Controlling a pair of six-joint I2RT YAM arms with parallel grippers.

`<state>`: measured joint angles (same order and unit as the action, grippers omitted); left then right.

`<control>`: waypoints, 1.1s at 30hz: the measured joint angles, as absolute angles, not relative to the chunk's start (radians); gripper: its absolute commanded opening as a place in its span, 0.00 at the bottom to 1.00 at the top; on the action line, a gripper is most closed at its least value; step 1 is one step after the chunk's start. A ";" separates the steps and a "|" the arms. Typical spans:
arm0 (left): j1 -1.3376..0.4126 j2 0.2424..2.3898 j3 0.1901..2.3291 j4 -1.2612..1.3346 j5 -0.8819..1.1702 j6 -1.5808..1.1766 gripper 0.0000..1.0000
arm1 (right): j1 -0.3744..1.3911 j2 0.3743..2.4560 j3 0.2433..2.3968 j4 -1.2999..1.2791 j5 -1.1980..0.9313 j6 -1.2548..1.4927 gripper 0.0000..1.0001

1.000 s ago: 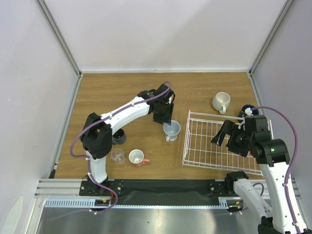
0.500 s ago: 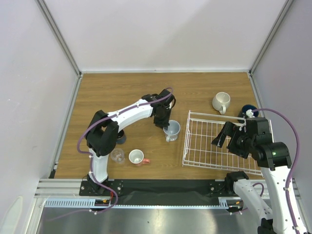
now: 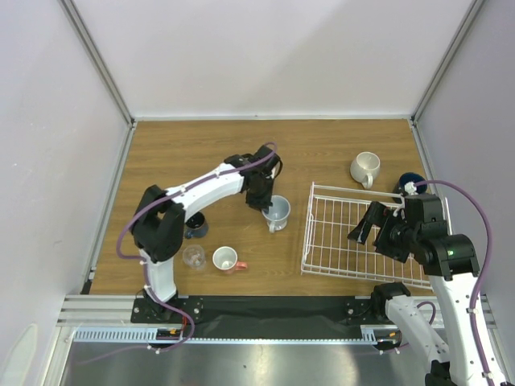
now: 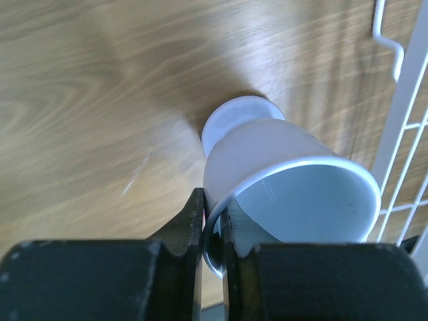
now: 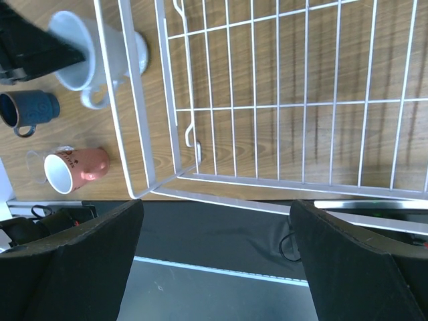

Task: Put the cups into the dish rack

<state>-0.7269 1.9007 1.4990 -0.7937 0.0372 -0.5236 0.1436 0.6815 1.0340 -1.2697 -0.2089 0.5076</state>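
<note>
My left gripper point(image 3: 266, 202) point(image 4: 212, 202) is shut on the rim of the pale grey-blue mug point(image 3: 278, 211) point(image 4: 287, 180), one finger inside and one outside. The mug tilts just left of the white wire dish rack point(image 3: 308, 229) point(image 5: 167, 100). My right gripper point(image 3: 366, 223) point(image 5: 215, 208) hangs open over the rack and holds nothing. A cream-white mug point(image 3: 364, 168) stands behind the rack. A pink cup point(image 3: 227, 259) point(image 5: 73, 168) stands upright beside a clear glass point(image 3: 193, 256). A dark blue cup point(image 3: 195, 227) point(image 5: 27, 109) sits partly under my left arm.
Another dark blue cup point(image 3: 409, 178) peeks out behind the right arm at the rack's far right corner. The rack holds no cups. Grey walls close in the table on three sides, and a black mat point(image 5: 221, 241) runs along the near edge.
My left jaws have closed onto the grey-blue mug's rim, and the mug has shifted slightly left and tilted. The right arm has hardly moved.
</note>
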 measured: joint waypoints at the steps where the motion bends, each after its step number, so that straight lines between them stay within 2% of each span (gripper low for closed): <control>1: -0.720 1.880 1.498 -0.810 0.031 -0.525 0.00 | 0.144 0.682 1.034 -1.267 -0.212 0.508 1.00; 10: -0.622 1.551 1.517 -0.829 0.034 -0.599 0.00 | 0.142 0.715 1.034 -1.246 -0.250 0.508 1.00; 14: -0.606 1.399 1.473 -0.705 0.116 -0.667 0.00 | 0.142 0.737 1.034 -1.225 -0.290 0.508 1.00; 18: -0.607 1.293 1.359 -0.458 0.273 -0.766 0.00 | 0.142 0.760 1.054 -1.199 -0.349 0.508 1.00; 25: -0.609 1.290 1.170 0.063 0.502 -1.035 0.00 | 0.142 0.769 1.149 -1.082 -0.542 0.516 1.00; 29: -0.621 1.318 1.075 0.418 0.554 -1.255 0.01 | 0.142 0.770 1.200 -0.972 -0.669 0.553 0.98; 33: -0.659 1.390 1.071 0.728 0.560 -1.425 0.00 | 0.142 0.781 1.236 -0.827 -0.783 0.636 0.94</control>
<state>-0.6586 1.3895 1.0710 0.7277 0.5602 -1.4246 0.1421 0.7807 1.2358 -0.8272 -0.7826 0.6361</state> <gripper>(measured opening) 0.136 0.957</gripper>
